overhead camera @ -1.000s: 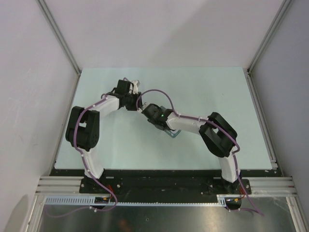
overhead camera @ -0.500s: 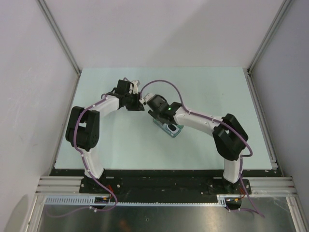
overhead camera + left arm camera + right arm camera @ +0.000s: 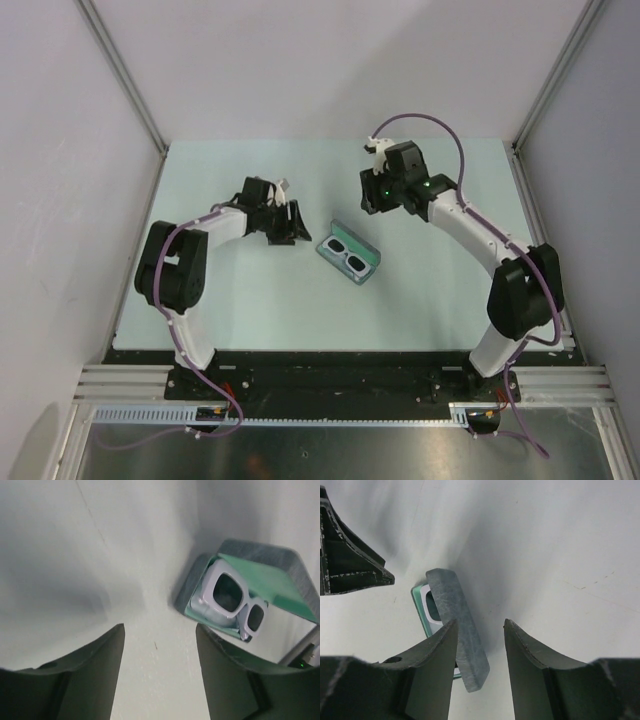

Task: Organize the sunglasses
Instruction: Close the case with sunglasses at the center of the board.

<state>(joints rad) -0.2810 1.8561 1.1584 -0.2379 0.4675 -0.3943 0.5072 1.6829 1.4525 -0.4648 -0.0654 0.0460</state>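
Observation:
The white-framed sunglasses with dark lenses lie inside an open grey felt case with a green lining at the table's middle. In the left wrist view the sunglasses rest in the case, its lid raised. In the right wrist view the case lid stands on edge and hides most of the sunglasses. My left gripper is open and empty, just left of the case. My right gripper is open and empty, above and behind the case.
The pale green table is bounded by white walls and metal rails at left and right. The left gripper's fingers show at the right wrist view's upper left.
My right arm has let go and pulled back from the case toward the table's far side. The case now lies uncovered with the sunglasses in it. My left gripper shifted slightly right, toward the case.

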